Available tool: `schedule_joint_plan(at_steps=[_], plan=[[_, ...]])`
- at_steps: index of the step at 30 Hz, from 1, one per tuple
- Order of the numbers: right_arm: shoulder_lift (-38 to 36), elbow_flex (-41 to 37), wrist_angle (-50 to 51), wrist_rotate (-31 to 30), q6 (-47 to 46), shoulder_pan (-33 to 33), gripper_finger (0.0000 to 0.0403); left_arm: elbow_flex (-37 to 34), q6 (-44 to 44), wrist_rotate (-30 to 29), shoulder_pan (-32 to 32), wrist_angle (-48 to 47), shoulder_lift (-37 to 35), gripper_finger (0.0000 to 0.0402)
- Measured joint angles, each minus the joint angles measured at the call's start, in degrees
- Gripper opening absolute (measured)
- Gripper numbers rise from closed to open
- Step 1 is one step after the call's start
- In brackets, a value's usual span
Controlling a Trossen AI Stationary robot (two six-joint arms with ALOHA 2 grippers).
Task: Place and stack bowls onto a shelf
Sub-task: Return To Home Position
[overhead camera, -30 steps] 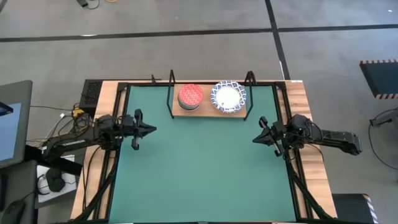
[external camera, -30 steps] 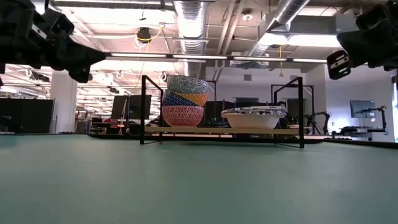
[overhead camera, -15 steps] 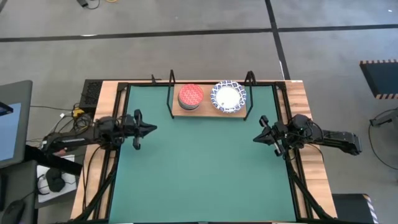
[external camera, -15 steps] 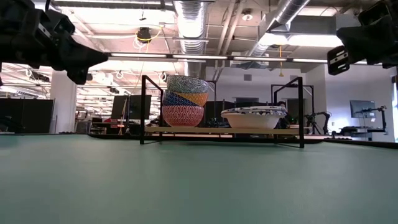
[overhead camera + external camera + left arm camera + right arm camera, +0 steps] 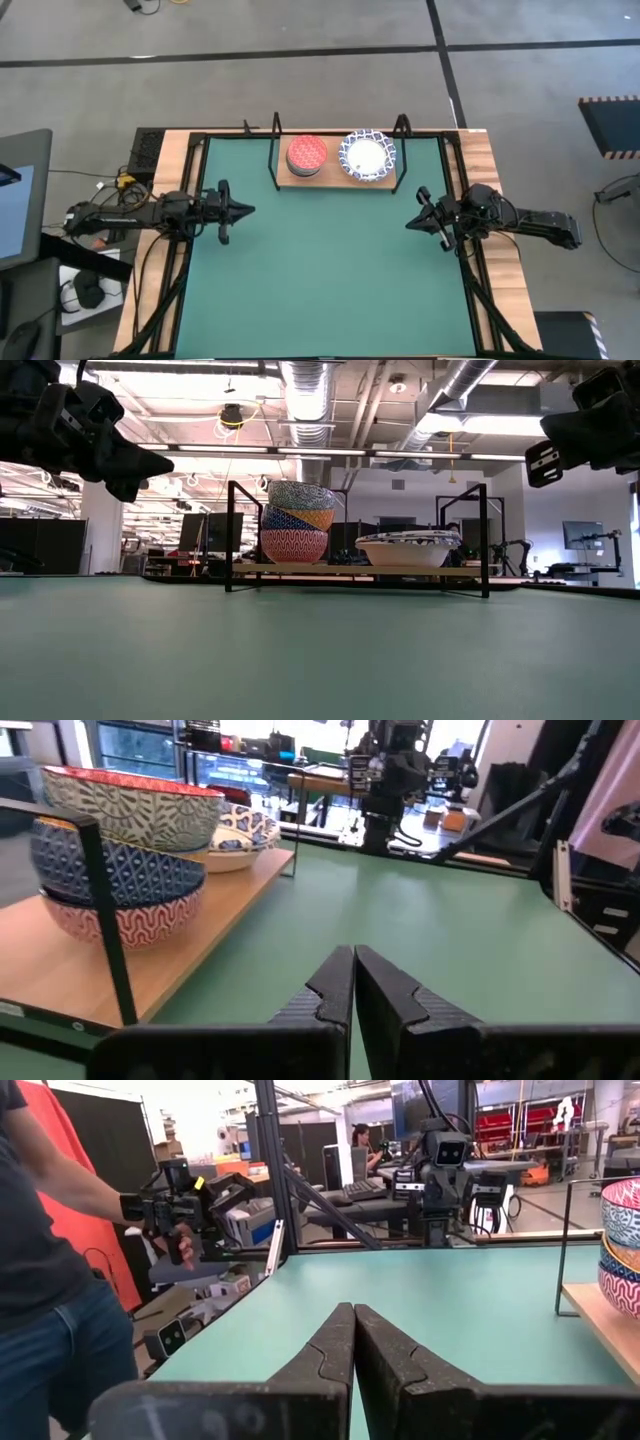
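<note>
The shelf (image 5: pixel 333 176) is a light-wood board in a black wire frame, standing at the table's far edge. On its left half sits a stack of small coloured bowls (image 5: pixel 306 155) (image 5: pixel 296 520) (image 5: pixel 120 840), nested one in another. On its right half rest the nested large white bowls with blue rims (image 5: pixel 367 155) (image 5: pixel 408 547) (image 5: pixel 243 832). My left gripper (image 5: pixel 248 210) (image 5: pixel 353 975) hovers shut near the table's left edge. My right gripper (image 5: pixel 410 222) (image 5: pixel 353 1330) hovers shut near the right edge. Both point toward the table's middle and hold nothing.
The green mat (image 5: pixel 320 270) stretches between the two arms and toward the near edge. Black rails (image 5: pixel 190 250) run along the table's sides. A person (image 5: pixel 50 1260) holding a hand controller stands beyond the table's edge in the right wrist view.
My left gripper has moved slightly toward the table's middle and dipped a little, staying shut. The bowls and shelf have not moved.
</note>
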State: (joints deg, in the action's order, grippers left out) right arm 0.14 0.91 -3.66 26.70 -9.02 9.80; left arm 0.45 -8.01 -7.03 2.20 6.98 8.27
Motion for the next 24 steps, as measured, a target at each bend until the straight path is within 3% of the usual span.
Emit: schedule_joint_plan(at_steps=[6, 12, 20, 24], plan=[[0.0, 0.0, 0.3, 0.0, 0.0, 0.0, 0.0038, 0.0, -0.3, -0.6, 0.0, 2.8, 0.0, 0.0000], [0.0, 0.0, 0.5, 0.0, 0.0, 0.0, 0.0039, 0.6, 8.8, -1.8, 0.0, 4.9, -1.5, 0.0000], [0.0, 0.0, 0.6, 0.0, 0.0, 0.0, 0.0039, 0.0, 11.7, -0.4, 0.0, -0.8, -7.0, 0.0000], [0.0, 0.0, 0.6, 0.0, 0.0, 0.0, 0.0039, 0.0, 9.1, -3.1, 0.1, -0.7, -8.2, 0.0000]])
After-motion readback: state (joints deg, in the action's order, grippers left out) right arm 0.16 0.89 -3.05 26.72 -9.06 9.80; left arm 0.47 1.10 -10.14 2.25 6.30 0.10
